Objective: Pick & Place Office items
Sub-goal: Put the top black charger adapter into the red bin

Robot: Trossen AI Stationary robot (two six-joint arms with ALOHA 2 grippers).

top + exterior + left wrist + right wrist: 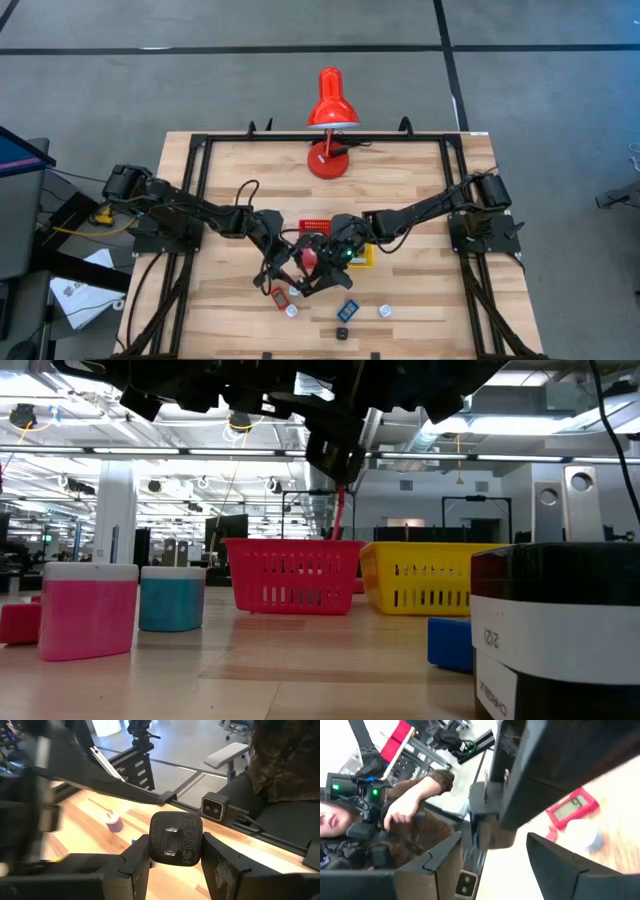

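Left wrist view: left fingers (220,870) clamp a black adapter (176,838).

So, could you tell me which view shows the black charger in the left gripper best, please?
The left wrist view: the black charger sits face-on between the left gripper fingers, prongs and markings showing. The right wrist view shows it edge-on, the high view hides it among the arms, and the low view doesn't show it clearly.

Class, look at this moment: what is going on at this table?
Two robot arms meet over the middle of the table, near the red tray and yellow tray. The left gripper is shut on a black charger-like block. The right gripper is open, close beside the other arm. More small office items lie along the front edge.
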